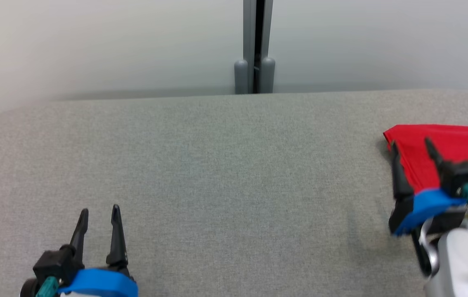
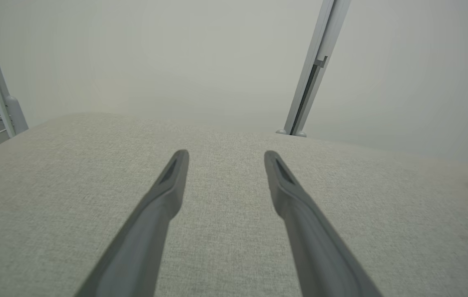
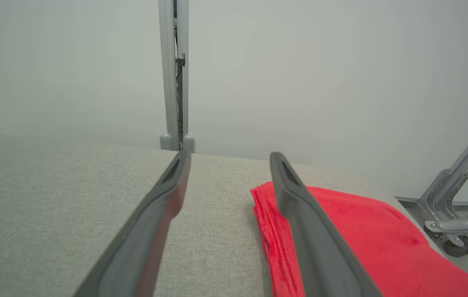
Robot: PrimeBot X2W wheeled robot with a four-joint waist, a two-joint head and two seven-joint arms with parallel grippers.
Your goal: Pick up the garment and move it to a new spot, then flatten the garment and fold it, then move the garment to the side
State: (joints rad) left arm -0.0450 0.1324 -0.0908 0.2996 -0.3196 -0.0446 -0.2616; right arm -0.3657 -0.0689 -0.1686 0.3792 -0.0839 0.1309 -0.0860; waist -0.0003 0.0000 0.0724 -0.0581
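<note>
Red garment (image 1: pixel 461 142) is found folded at the right edge of the padded table (image 1: pixel 217 165), right gripper (image 1: pixel 410 143) spread empty astride its left hem, left gripper (image 1: pixel 100 208) likewise released; stacked layers could be dragged apart if snagged by a finger.

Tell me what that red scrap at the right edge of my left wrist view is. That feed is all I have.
Observer: It's a red garment, folded in layers, lying at the right end of the grey table.
Operator: Report the right gripper.
Observer: The right gripper is open over the garment's left edge, one side above red cloth, the other above bare table.
Operator: Say whether it touches the cloth.
Observer: Contact I cannot tell; in the right wrist view the cloth's edge shows between the fingers.
</note>
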